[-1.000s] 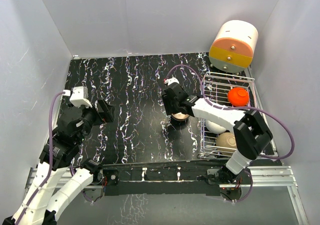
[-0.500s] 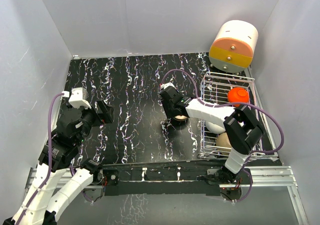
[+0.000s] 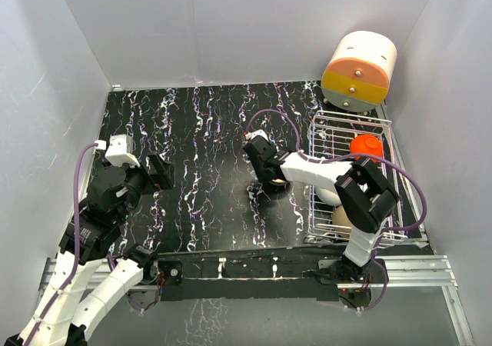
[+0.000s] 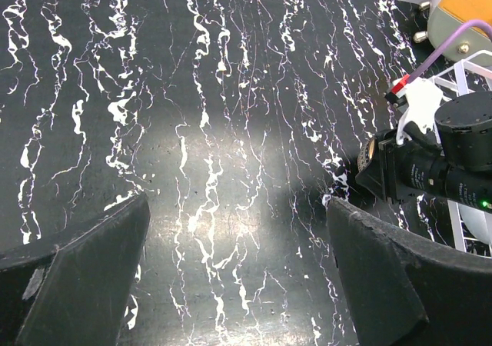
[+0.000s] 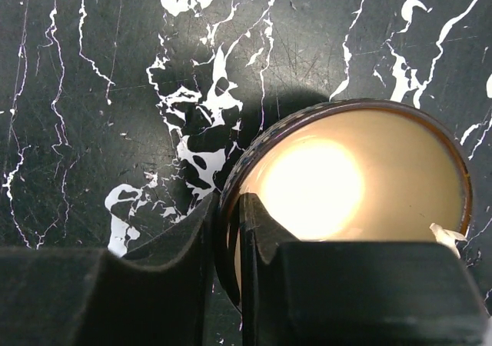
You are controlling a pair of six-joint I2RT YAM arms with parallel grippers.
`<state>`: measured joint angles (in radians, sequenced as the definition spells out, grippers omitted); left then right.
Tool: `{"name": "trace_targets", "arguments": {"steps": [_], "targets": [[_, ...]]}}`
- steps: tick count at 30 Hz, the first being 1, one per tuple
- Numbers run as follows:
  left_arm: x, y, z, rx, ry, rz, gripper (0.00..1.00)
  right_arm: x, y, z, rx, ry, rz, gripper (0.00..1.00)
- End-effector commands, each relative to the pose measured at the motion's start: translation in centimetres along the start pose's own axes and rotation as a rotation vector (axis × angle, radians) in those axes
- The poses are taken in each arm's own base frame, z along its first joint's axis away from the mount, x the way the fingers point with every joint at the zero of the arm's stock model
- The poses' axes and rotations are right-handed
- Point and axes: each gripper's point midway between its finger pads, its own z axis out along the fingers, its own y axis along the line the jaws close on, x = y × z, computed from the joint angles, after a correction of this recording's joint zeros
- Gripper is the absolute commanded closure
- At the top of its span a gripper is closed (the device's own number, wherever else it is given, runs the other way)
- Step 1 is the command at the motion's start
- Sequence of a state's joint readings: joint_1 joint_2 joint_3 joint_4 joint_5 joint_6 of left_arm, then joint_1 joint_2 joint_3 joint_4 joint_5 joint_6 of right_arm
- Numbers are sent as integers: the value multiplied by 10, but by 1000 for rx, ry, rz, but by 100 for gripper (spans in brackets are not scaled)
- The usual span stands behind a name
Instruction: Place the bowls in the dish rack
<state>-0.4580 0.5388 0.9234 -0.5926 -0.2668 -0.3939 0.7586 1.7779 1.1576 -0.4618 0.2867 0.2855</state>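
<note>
The right gripper point(image 5: 227, 231) pinches the rim of the tan-gold bowl point(image 5: 346, 184), one finger inside, one outside; the dish rack point(image 3: 352, 116), holding a red bowl point(image 3: 366, 148), stands just to its right; marbled table point(image 3: 200, 131) stretches leftward; the left gripper point(image 4: 237, 207) hangs spread wide, well apart.

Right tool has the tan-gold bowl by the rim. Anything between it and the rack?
Nothing visible on the table between the tan-gold bowl and the dish rack; only its raised wire side to lift over. The red bowl sits in the rack's far half.
</note>
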Motion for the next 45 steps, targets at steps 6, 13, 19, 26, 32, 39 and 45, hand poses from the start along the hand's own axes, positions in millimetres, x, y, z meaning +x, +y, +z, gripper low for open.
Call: {"name": "trace_targets", "arguments": {"steps": [6, 13, 19, 26, 32, 39, 45], "targets": [[-5, 2, -3, -9, -13, 6, 3, -73, 25, -63, -201, -278, 99, 92], [-4, 2, -5, -8, -13, 4, 3, -129, 12, -152, -442, -560, 230, 92], [-5, 1, -5, 0, -15, 1, 3, -143, -62, -207, -619, -751, 425, 92], [-10, -1, -9, 9, -26, 2, 3, -131, -134, -213, -669, -823, 580, 92], [-13, 0, -14, 6, -31, 1, 3, -100, -183, -209, -791, -910, 774, 92], [-17, 0, -17, 3, -38, 1, 3, -81, -199, -192, -897, -953, 875, 92], [-18, 0, -16, 3, -38, -1, 3, -80, -207, -183, -986, -992, 924, 92]]}}
